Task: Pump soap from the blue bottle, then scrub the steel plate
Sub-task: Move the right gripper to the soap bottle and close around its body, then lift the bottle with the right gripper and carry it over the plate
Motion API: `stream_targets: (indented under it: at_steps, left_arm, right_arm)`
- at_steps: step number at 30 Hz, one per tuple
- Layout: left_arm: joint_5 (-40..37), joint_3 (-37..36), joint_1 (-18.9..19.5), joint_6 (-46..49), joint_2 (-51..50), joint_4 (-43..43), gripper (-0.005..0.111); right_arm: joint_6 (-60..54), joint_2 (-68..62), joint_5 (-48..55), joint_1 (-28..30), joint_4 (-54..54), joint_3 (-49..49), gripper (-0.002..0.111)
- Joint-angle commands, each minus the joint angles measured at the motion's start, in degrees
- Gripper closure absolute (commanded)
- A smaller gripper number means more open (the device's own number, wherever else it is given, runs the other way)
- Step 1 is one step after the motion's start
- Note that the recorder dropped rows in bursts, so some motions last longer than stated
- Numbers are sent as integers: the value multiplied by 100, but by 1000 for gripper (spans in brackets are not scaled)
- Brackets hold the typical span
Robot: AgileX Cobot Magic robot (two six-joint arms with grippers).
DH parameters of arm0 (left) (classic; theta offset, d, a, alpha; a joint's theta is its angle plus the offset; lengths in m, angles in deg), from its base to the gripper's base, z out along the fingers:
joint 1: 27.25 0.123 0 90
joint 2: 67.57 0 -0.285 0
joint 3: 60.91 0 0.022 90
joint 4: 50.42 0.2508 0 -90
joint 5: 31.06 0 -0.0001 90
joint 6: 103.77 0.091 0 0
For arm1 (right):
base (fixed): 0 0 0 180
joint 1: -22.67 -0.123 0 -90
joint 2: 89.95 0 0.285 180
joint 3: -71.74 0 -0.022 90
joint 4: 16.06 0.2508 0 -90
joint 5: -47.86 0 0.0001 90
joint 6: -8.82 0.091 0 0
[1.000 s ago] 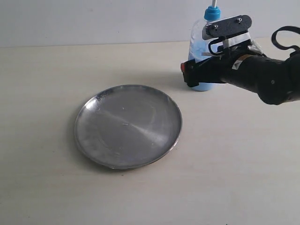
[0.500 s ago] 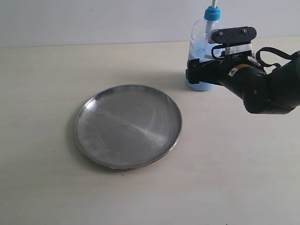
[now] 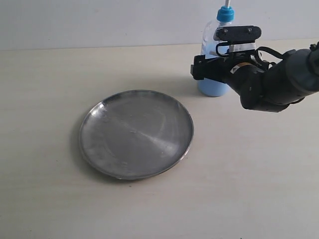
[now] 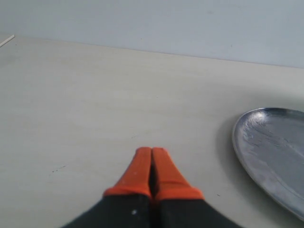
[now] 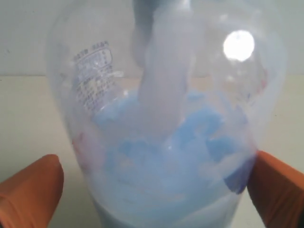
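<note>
- Pincer on the right (image 5: 154,192) stood wide, its orange fingertips (image 5: 31,190) flanking the blue bottle (image 3: 213,88). Whether they touched it could not be told, and nothing was gripped yet.
- Closing off-centre on the rounded, slick plastic could have shoved the bottle aside or tipped it, as it looked only partly full and light.
- Hard squeezing might have dented the thin wall rather than held it.
- A sideways knock on the pump head (image 3: 225,14), which rose above the arm, could have toppled the bottle toward the steel plate (image 3: 135,133) nearby on the desk (image 3: 249,179).
- The left pincer (image 4: 152,164) sat closed and empty high over the desk, well away from the plate, too far off to brace anything.
</note>
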Motion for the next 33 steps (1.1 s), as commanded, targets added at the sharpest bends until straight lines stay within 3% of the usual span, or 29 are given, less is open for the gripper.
stream_targets:
  at_steps: [1, 11, 13, 14, 16, 20, 33]
  left_arm:
    - [47, -20, 18, -15, 28, 2, 107]
    - [47, -20, 18, -15, 28, 2, 107]
    - [47, -20, 18, -15, 28, 2, 107]
    - [47, -20, 18, -15, 28, 2, 107]
    - [47, -20, 18, -15, 28, 2, 107]
    - [47, -20, 18, -15, 28, 2, 107]
    - [47, -20, 18, -15, 28, 2, 107]
  right_arm:
    - [-178, -204, -286, -6, 209, -252, 8]
    - [-515, -683, -332, -6, 466, -840, 9]
    - [-515, -706, -369, -6, 466, -892, 16]
    - [-515, -706, -381, -6, 466, -906, 21]
    - [-515, -706, -502, -6, 466, -917, 45]
    - [-515, -706, -517, -6, 419, -917, 106]
    - [-513, -338, -383, 6, -1333, -929, 108]
